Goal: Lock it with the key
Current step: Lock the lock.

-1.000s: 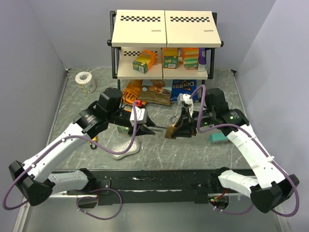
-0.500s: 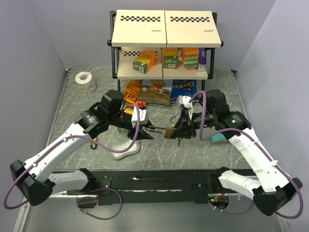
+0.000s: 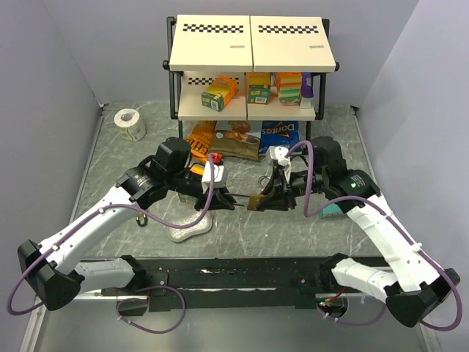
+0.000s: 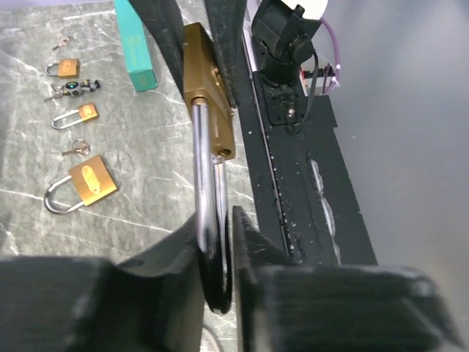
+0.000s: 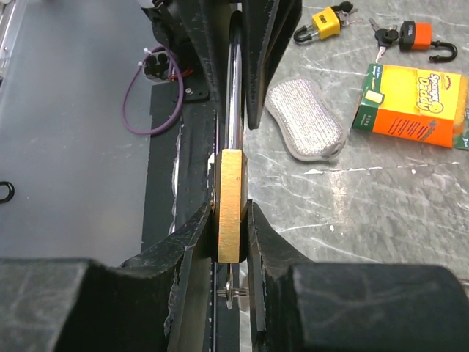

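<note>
One padlock (image 3: 258,201), gripped at both ends

Top view: it hangs over the worktop (image 3: 293,238), clear of every edge. Left wrist: left end effector (image 4: 218,253) pinches the steel shackle (image 4: 207,183), smooth, probably slippery. Right wrist: right end effector (image 5: 231,220) clamps the stiff, heavy-looking brass body (image 5: 231,191) by its flat faces

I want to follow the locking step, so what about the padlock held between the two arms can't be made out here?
The keyhole of the padlock: the right wrist view shows it edge-on, its bottom sunk between the right gripper fingers; key inside or not, cannot tell.
Bend of the shackle: left wrist view, clamped inside the left gripper.
Top external view: padlock too small, both grippers crowd it.
</note>
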### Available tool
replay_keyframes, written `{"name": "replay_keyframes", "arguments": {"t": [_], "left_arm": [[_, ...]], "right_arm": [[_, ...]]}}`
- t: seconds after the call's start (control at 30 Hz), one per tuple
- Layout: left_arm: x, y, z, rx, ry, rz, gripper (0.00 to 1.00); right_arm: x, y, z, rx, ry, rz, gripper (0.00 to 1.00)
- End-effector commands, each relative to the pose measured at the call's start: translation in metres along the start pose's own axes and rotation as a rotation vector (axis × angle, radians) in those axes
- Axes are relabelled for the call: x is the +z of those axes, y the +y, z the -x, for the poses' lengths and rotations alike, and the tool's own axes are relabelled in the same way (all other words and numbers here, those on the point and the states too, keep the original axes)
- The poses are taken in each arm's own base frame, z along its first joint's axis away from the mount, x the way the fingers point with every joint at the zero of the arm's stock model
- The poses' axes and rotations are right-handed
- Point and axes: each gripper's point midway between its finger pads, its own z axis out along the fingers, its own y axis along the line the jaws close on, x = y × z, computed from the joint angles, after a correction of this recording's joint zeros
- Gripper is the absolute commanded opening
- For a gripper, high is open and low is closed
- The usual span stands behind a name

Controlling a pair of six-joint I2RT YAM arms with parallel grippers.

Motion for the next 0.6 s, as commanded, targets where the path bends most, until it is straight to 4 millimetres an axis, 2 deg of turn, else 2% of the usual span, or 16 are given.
{"name": "replay_keyframes", "arguments": {"t": [0.0,0.07,0.17,0.2,0.27,0.3,0.37,0.4,0.43,0.57], "left_arm": [[0.002,-0.005,0.007,0.013,-0.030,-0.028,0.13],[0.002,-0.005,0.007,0.014,-0.030,-0.029,0.02],[0.000,-0.007,0.013,0.004,-0.042,-0.028,0.01],[-0.001,-0.006,0.014,0.004,-0.048,-0.023,0.01],[-0.005,-0.009,0.018,-0.003,-0.065,-0.024,0.01],[-0.006,-0.008,0.020,0.001,-0.072,-0.018,0.01],[-0.010,-0.010,0.024,-0.004,-0.086,-0.024,0.01],[-0.011,-0.009,0.024,-0.009,-0.089,-0.023,0.01],[-0.012,-0.011,0.026,-0.013,-0.093,-0.028,0.01],[-0.012,-0.012,0.032,-0.020,-0.115,-0.033,0.01]], "right_arm": [[-0.010,0.011,0.045,-0.173,-0.102,0.002,0.00],[-0.010,0.010,0.045,-0.177,-0.105,-0.005,0.00],[-0.009,0.008,0.043,-0.166,-0.095,-0.010,0.00],[-0.009,0.008,0.041,-0.158,-0.087,-0.007,0.19],[-0.009,0.008,0.035,-0.139,-0.067,-0.013,0.47],[-0.010,0.007,0.033,-0.134,-0.061,-0.020,0.72],[-0.010,0.005,0.025,-0.119,-0.039,-0.038,0.84],[-0.010,0.005,0.022,-0.119,-0.035,-0.043,0.88],[-0.009,0.003,0.015,-0.113,-0.024,-0.046,0.89],[-0.006,0.003,0.009,-0.110,-0.029,-0.031,0.89]]}}
